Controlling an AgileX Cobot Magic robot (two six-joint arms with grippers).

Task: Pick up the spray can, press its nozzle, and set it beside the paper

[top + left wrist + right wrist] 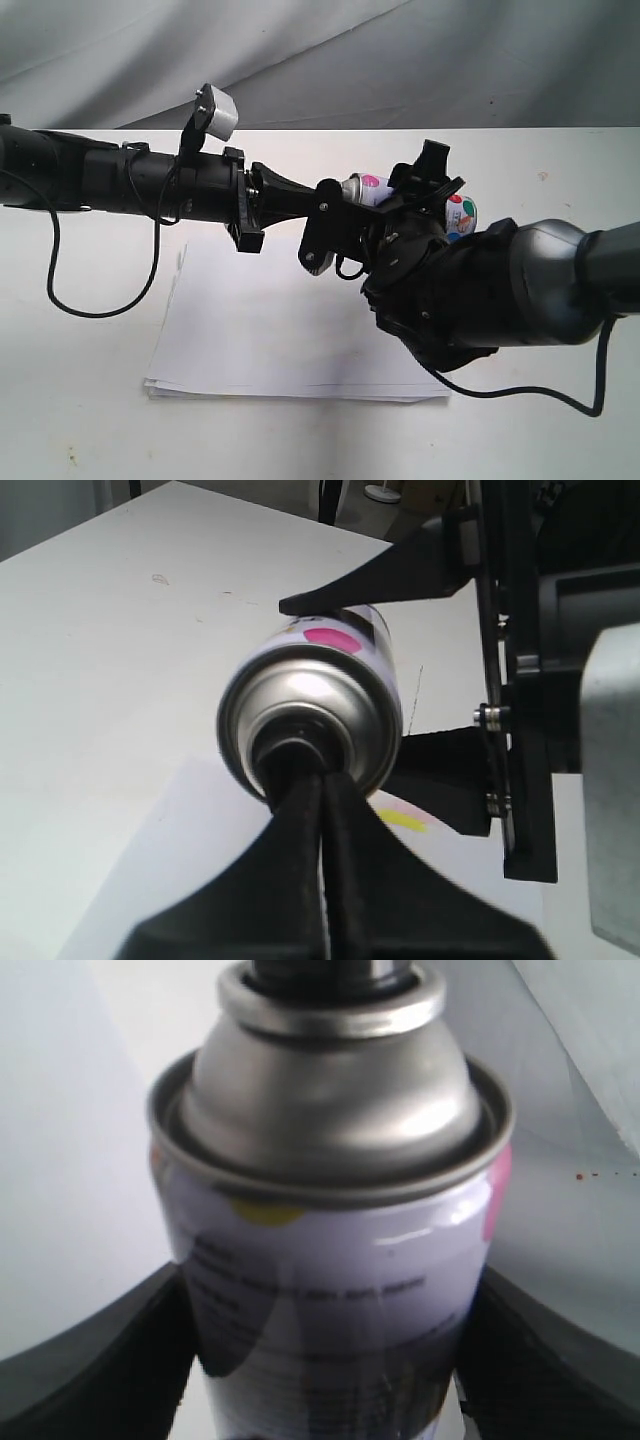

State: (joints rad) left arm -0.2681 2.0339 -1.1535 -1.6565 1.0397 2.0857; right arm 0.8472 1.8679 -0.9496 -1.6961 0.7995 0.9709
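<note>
The spray can [366, 187] lies level in the air above the paper [280, 330], and my right gripper [425, 195] is shut on its printed body [330, 1260]. One finger [400, 570] of that gripper runs along one side of the can [320, 695] and the other along the opposite side. My left gripper [335, 192] is shut, its tips [322, 780] set against the black nozzle [288, 752] at the can's silver top. In the right wrist view only the nozzle's black base [330, 972] shows at the picture's edge.
The white table [90, 420] carries the paper stack, whose pink and yellow tabs [405, 818] peek out under the can. A black cable [100, 300] loops down from the left arm and another [520, 392] trails from the right arm. Grey cloth hangs behind.
</note>
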